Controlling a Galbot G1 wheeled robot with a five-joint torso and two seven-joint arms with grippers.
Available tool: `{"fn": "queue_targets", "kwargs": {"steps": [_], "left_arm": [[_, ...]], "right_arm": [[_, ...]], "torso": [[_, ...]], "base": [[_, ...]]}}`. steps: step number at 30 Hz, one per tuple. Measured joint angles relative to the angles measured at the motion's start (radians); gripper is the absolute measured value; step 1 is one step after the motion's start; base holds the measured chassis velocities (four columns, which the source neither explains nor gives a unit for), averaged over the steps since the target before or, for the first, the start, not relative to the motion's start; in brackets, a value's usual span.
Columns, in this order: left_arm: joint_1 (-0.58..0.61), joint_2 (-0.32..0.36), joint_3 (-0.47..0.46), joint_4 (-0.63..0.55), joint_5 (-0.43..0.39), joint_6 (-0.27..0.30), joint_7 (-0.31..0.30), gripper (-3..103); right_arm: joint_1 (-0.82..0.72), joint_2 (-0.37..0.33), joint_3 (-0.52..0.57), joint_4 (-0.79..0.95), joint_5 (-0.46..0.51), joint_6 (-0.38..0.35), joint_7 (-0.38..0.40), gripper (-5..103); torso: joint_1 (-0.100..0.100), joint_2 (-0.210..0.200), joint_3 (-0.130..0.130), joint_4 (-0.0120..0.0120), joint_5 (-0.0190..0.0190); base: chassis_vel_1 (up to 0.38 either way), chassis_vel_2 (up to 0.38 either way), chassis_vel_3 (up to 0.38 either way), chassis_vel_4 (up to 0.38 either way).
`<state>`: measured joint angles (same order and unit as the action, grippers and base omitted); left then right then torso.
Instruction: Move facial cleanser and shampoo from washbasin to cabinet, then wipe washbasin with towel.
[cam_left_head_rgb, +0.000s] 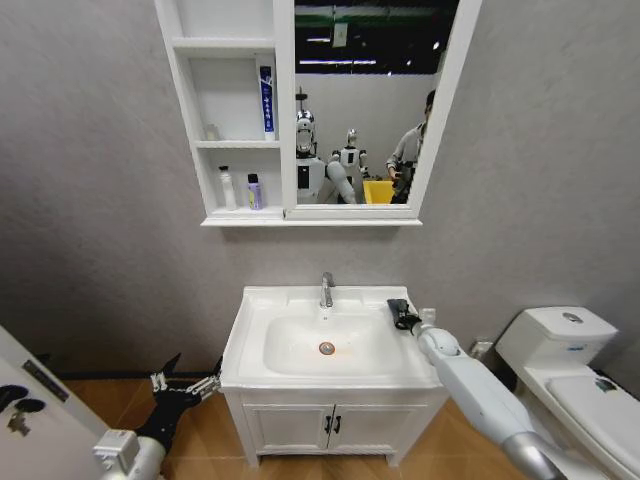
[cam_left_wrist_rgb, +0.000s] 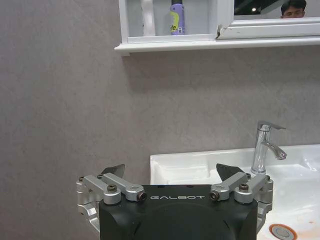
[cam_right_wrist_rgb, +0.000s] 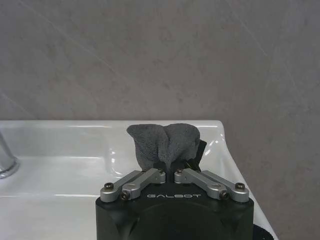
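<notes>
Cabinet (cam_left_head_rgb: 235, 150) bottom shelf held a white bottle (cam_left_head_rgb: 228, 189) and a purple bottle (cam_left_head_rgb: 254, 192). Right gripper (cam_right_wrist_rgb: 171, 167) pinched the bunched, fuzzy grey towel (cam_right_wrist_rgb: 164, 140) at the glossy washbasin's (cam_left_head_rgb: 300, 300) back-right corner. Left gripper (cam_left_wrist_rgb: 171, 172) hung spread wide, empty, off the basin's left edge.

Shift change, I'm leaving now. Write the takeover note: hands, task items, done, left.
Right hand: shut on the towel, at the washbasin's right rear corner.
Left hand: open, empty, low beside the basin's left front.
Two bottles stand on the cabinet's bottom shelf; a tube stands on the middle one.
Done: no bottles remain on the washbasin.
Left: wipe the washbasin with the towel.
</notes>
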<state>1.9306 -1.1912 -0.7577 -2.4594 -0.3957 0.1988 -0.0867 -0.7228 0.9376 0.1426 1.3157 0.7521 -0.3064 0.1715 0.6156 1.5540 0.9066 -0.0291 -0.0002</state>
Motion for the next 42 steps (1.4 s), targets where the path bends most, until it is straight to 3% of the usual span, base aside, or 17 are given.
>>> {"fn": "queue_targets", "kwargs": {"steps": [4, 10, 23, 33, 42], "left_arm": [[0.000, 0.000, 0.000, 0.000, 0.000, 0.000, 0.000, 100], [0.000, 0.000, 0.000, 0.000, 0.000, 0.000, 0.000, 100], [0.000, 0.000, 0.000, 0.000, 0.000, 0.000, 0.000, 100], [0.000, 0.000, 0.000, 0.000, 0.000, 0.000, 0.000, 100], [0.000, 0.000, 0.000, 0.000, 0.000, 0.000, 0.000, 100]], "right_arm": [[-0.056, -0.019, -0.026, 0.129, 0.063, -0.033, 0.061, 3], [-0.088, 0.012, -0.076, 0.145, 0.042, -0.059, 0.102, 3], [0.013, 0.148, -0.258, -0.076, 0.029, -0.076, 0.128, 3], [0.064, 0.184, -0.334, -0.179, 0.025, -0.082, 0.143, 3], [0.105, 0.243, -0.418, -0.233, 0.131, -0.099, 0.152, 3]], "torso": [[0.000, 0.000, 0.000, -0.0001, -0.0001], [0.000, 0.000, 0.000, 0.0002, 0.0003], [0.000, 0.000, 0.000, 0.0002, 0.0001], [0.000, 0.000, 0.000, 0.0000, 0.0002], [0.000, 0.000, 0.000, -0.0002, -0.0005]], "base": [[0.000, 0.000, 0.000, 0.000], [0.000, 0.000, 0.000, 0.000], [0.000, 0.000, 0.000, 0.000], [0.000, 0.000, 0.000, 0.000], [0.000, 0.000, 0.000, 0.000]]}}
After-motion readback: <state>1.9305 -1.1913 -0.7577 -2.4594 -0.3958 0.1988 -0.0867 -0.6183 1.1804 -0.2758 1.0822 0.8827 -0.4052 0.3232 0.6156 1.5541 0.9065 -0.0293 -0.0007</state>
